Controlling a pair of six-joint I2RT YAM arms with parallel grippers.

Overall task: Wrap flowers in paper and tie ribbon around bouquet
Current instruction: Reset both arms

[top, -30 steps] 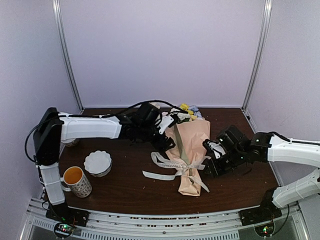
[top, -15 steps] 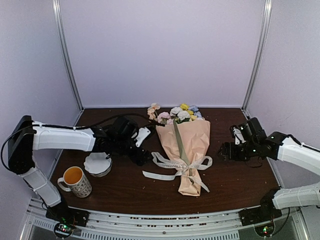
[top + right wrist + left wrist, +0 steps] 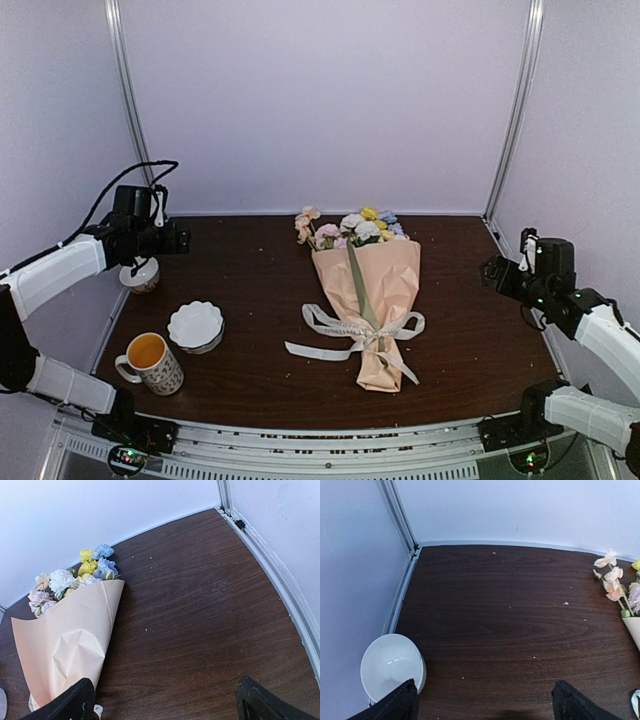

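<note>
**Bouquet tied, both arms off it**

Your bouquet [image 3: 378, 285] lay mid-way across the surface [image 3: 250, 290], heads toward the far wall [image 3: 320, 100], ribbon [image 3: 362, 333] tied round its waist. Both sets of jaws stood apart, empty; the right arm [image 3: 605, 330] looked nearer than the left arm [image 3: 55, 270].

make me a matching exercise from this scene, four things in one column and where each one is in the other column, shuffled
1 ribbon
2 mug
3 scalloped white bowl
4 flowers

a sticking out of the far, wide end of the paper
b nearest the front left corner of the table
c tied around the paper near its narrow end
d just behind the mug

Pairs: 1-c, 2-b, 3-d, 4-a
</note>
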